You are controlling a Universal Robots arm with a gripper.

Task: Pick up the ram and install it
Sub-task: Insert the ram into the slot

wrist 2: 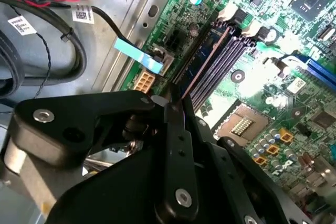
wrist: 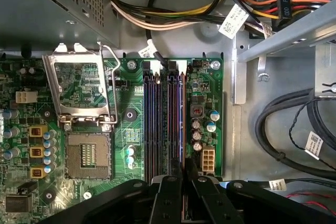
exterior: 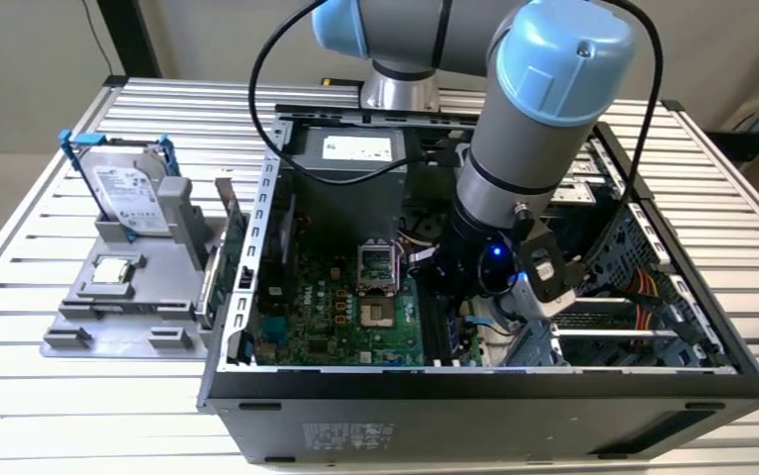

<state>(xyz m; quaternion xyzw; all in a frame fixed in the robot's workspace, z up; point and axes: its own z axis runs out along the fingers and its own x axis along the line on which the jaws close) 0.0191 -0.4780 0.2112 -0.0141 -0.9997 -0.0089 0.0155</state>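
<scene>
The gripper (wrist: pixel 184 174) sits low inside the open computer case (exterior: pixel 485 381), over the memory slots (wrist: pixel 164 121), with the raised CPU socket lever frame (wrist: pixel 79 85) close at 9 o'clock of the slots in the first wrist view and a row of capacitors (wrist: pixel 202 129) and a white connector (wrist: pixel 206 158) tight at 3 o'clock. Bundled cables (wrist: pixel 173 17) cross at 12 o'clock, thick black cables (wrist: pixel 286 129) fill the bay further toward 3 o'clock. In the exterior view, the drive cage (exterior: pixel 630 287) walls the arm at 3 o'clock, while the motherboard (exterior: pixel 339 312) lies open at 9 o'clock.

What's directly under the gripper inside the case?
The memory slots, with a thin board, likely the ram, standing edge-on in one. The gripper covers part of the slots.
</scene>
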